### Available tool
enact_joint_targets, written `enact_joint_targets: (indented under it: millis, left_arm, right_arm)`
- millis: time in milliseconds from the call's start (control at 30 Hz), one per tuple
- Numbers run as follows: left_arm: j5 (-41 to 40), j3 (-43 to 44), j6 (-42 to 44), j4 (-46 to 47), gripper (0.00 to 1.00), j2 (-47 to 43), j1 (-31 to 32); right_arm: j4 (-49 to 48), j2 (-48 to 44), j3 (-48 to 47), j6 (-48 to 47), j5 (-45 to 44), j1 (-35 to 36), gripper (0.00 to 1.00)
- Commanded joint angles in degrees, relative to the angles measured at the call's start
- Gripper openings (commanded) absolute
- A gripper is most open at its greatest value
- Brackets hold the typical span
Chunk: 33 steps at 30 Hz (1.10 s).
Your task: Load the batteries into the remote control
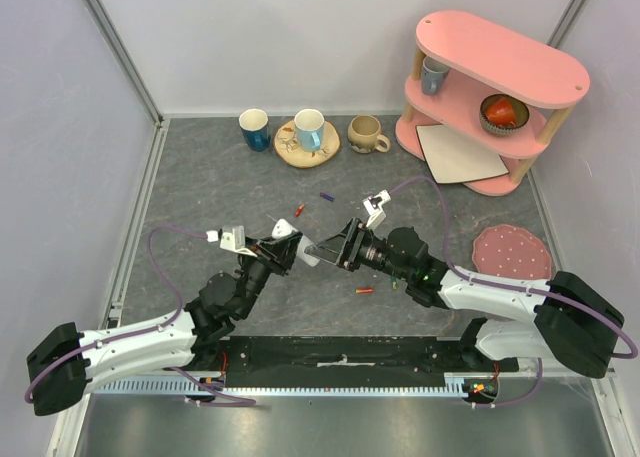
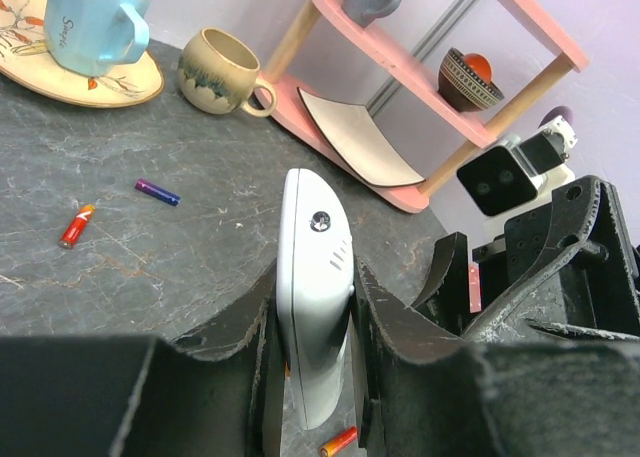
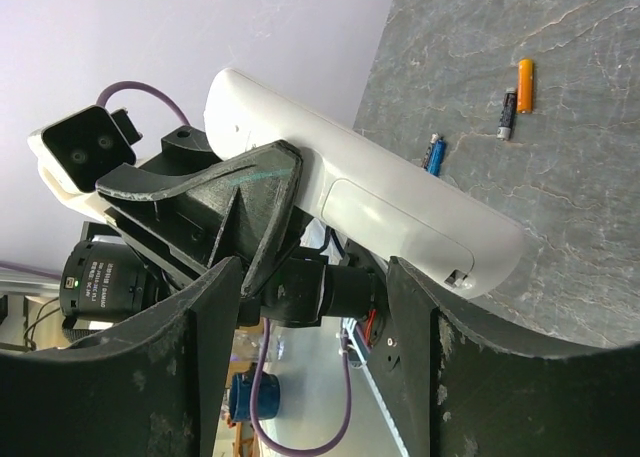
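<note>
My left gripper (image 1: 287, 245) is shut on the white remote control (image 1: 311, 259) and holds it on edge above the table. In the left wrist view the remote (image 2: 315, 277) stands between my two fingers. My right gripper (image 1: 336, 245) is open, empty, and right beside the remote's free end. In the right wrist view the remote's back with its closed battery cover (image 3: 385, 212) lies just beyond my wide-open right gripper (image 3: 312, 272). Loose batteries lie on the table: a red-orange one (image 1: 298, 211), a purple one (image 1: 326, 196) and another red-orange one (image 1: 365, 290).
At the back stand a blue cup (image 1: 254, 129), a light cup on a wooden plate (image 1: 309, 130) and a beige mug (image 1: 365, 133). A pink shelf (image 1: 500, 67) with a white square card (image 1: 458, 152) is at the back right. A pink round mat (image 1: 511, 251) lies at the right.
</note>
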State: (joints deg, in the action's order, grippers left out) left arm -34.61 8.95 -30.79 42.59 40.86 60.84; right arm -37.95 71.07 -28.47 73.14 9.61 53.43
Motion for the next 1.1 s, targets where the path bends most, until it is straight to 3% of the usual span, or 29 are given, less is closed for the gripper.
enact_joint_targets:
  millis: [0, 1067]
  left_arm:
    - [-3.18, 0.63, 0.63, 4.87, 0.02, -0.26, -0.02]
    - [-3.09, 2.04, 2.40, 3.82, 0.02, -2.45, -0.19]
  right_arm:
    - [-3.09, 0.21, 0.17, 0.60, 0.68, 0.27, 0.68]
    - [1.13, -1.11, 0.96, -1.60, -1.69, 0.10, 0.68]
